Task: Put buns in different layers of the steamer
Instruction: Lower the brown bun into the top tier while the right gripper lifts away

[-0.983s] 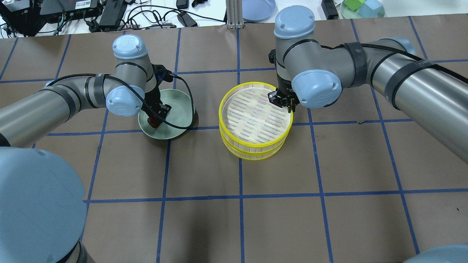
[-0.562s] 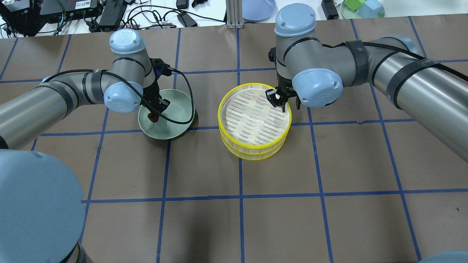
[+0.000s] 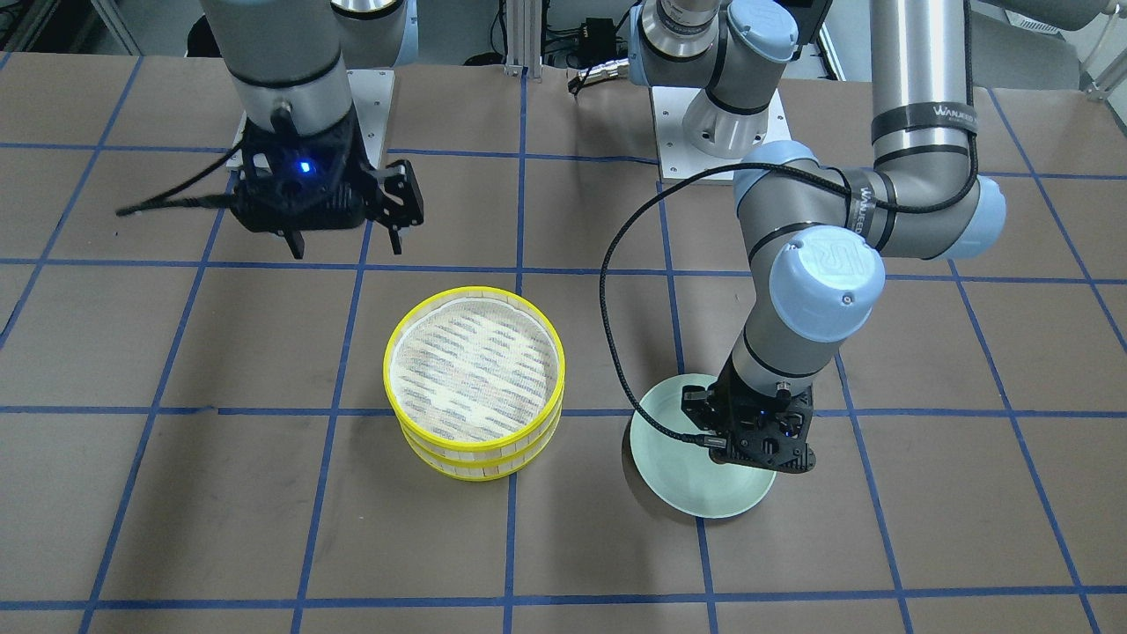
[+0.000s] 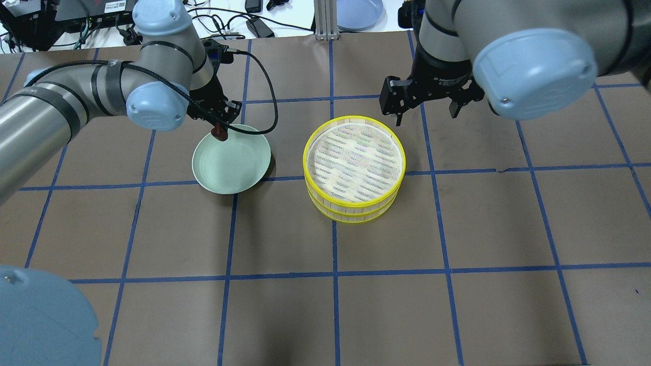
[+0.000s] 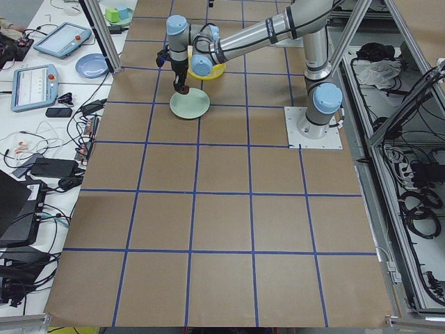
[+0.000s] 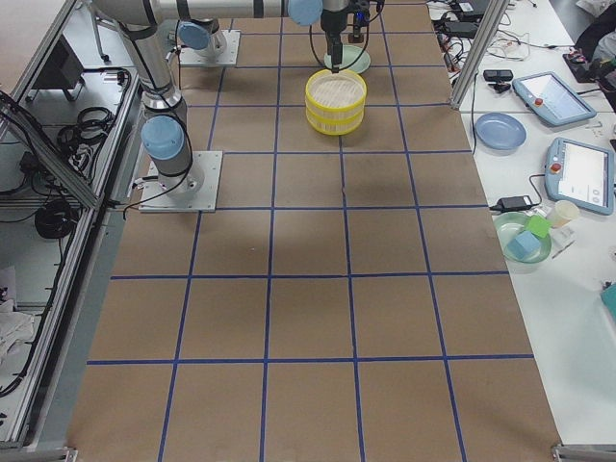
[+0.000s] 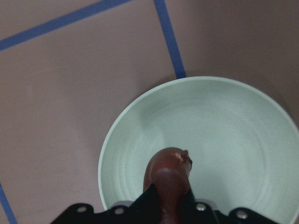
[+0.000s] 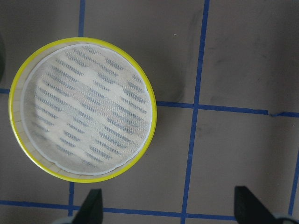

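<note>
My left gripper (image 4: 219,128) is shut on the dark reddish-brown bun (image 4: 219,133) and holds it above the far rim of the pale green plate (image 4: 231,165). The left wrist view shows the bun (image 7: 168,170) between the jaws over the bare plate (image 7: 233,126). The two steamer layers are stacked, top tray (image 4: 354,165) on the lower tray (image 4: 356,216). The top liner (image 8: 84,107) is bare. My right gripper (image 4: 423,109) is open and empty, raised behind the steamer (image 3: 475,370). The cream bun is not in view.
The brown table has a blue tape grid. Beyond its far edge lie a blue plate (image 4: 360,12), cables and power bricks (image 4: 152,20), and a plate of green and blue blocks (image 4: 503,11). The left arm's cable (image 4: 264,109) loops over the green plate.
My left gripper has risen off the plate with the brown bun, toward the far rim. My right gripper has left the top tray's rim, risen and moved back, jaws spread wide.
</note>
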`<state>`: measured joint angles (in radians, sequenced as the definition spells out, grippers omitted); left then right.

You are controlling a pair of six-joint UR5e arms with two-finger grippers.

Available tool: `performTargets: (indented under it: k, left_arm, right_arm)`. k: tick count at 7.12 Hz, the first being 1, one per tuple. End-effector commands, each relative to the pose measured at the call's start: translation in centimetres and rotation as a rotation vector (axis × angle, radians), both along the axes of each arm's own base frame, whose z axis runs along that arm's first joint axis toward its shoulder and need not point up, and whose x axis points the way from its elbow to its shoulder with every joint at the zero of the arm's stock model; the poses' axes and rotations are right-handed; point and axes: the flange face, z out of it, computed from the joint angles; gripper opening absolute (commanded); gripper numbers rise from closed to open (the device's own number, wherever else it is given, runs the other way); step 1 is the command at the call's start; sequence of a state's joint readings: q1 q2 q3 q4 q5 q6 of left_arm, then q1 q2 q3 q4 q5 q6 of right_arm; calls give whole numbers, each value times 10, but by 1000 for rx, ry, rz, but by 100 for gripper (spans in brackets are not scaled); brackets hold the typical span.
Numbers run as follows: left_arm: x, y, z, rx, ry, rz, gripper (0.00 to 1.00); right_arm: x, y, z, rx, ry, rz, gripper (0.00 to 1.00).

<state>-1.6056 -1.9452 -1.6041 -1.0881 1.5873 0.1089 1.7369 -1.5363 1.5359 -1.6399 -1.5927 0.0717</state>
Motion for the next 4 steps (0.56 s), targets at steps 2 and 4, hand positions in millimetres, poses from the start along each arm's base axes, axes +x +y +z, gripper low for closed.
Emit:
performTargets:
  k: [2, 4]
  left_arm:
    - [-102, 41, 40, -14, 156, 196, 0]
    - [-157, 66, 31, 75, 278, 328, 0]
  right_arm:
    - [-18, 21, 38, 16, -15, -29, 100]
    - [-69, 4, 41, 19, -29, -109, 100]
